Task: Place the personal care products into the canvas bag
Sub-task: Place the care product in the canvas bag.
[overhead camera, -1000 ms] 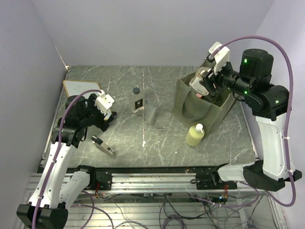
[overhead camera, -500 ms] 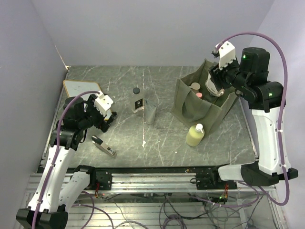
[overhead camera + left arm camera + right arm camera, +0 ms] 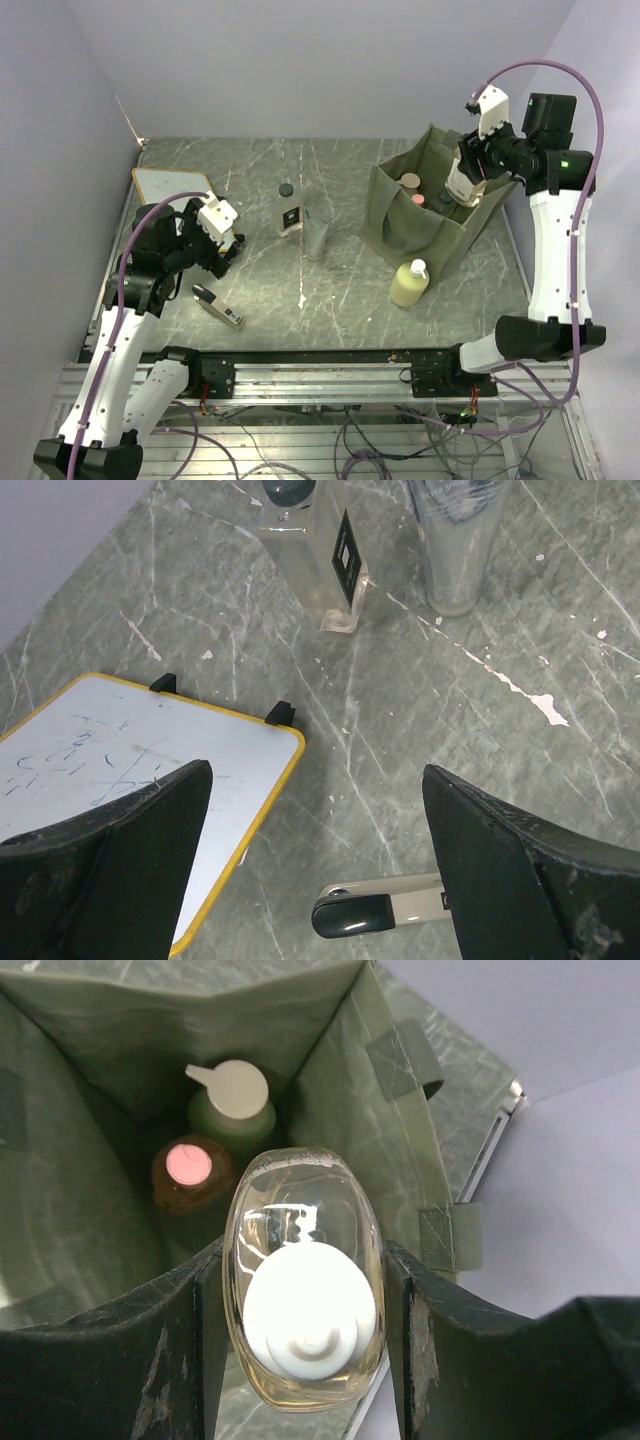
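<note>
The olive canvas bag point(image 3: 395, 232) stands open at the right of the table. My right gripper point(image 3: 466, 186) hangs over the bag's far right corner, shut on a clear bottle point(image 3: 303, 1212) with a white cap, held upright. The bag's inside wall point(image 3: 80, 1210) encloses a green bottle point(image 3: 235, 1100) with a pale cap and an amber bottle point(image 3: 189, 1172) with a pink cap. A pale yellow bottle point(image 3: 408, 284) stands just in front of the bag. A clear black-capped bottle point(image 3: 289, 213) and a translucent grey container point(image 3: 316, 237) stand mid-table. My left gripper point(image 3: 224, 250) is open, low at the left.
A slim black-and-silver gadget point(image 3: 390, 908) lies on the table near the left gripper, untouched. The white board with a yellow edge point(image 3: 120, 765) lies at the far left. Walls close the table at the back and both sides.
The right arm has swung to the right with the clear bottle, from over the bag's middle to its far right corner. The left arm has barely shifted.
</note>
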`<state>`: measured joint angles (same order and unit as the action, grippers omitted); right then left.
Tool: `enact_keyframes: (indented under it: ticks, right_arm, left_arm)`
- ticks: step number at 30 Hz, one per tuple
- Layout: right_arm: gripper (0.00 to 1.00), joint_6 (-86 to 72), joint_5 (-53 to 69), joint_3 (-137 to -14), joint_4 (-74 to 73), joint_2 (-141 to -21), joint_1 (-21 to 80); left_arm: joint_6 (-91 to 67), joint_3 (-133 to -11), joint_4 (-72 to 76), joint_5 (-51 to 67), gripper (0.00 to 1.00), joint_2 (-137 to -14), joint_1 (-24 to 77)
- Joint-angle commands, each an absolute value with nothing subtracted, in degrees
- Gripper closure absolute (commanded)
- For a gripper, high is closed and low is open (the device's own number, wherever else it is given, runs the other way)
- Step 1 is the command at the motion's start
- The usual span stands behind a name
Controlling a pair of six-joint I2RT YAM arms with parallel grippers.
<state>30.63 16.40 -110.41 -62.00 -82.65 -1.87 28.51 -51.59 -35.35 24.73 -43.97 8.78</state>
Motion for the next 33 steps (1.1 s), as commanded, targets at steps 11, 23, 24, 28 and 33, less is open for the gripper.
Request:
enact_keyframes:
  ticks: [11,23,24,28,33]
  right_arm:
    - [1.00,43.30,29.15,-109.38,-61.60,-89.42,-11.42]
    - [1.00,47.22,29.18,-109.29,-62.32,-95.53,-11.36]
    - [1.00,47.33,29.32,-109.40,-62.83,-95.80,-11.40]
    - [1.00,47.57,27.50,-109.85,-63.77,-96.78,-11.41]
    - [1.00,48.09,24.47,-109.33,-64.16,-97.53,-11.43]
  left_arm:
    - [28.78,-51.60,-33.31,26.10,0.03,-44.21,8.26]
    - [28.91,-51.97,-33.57,26.45,0.03,-44.29,8.26]
    - [28.92,-51.95,-33.57,26.37,0.03,-44.12,8.26]
    - [29.09,-51.79,-33.62,26.44,0.03,-43.91,8.26]
    - [29.33,-51.68,-33.49,26.70,0.03,-44.00,8.26]
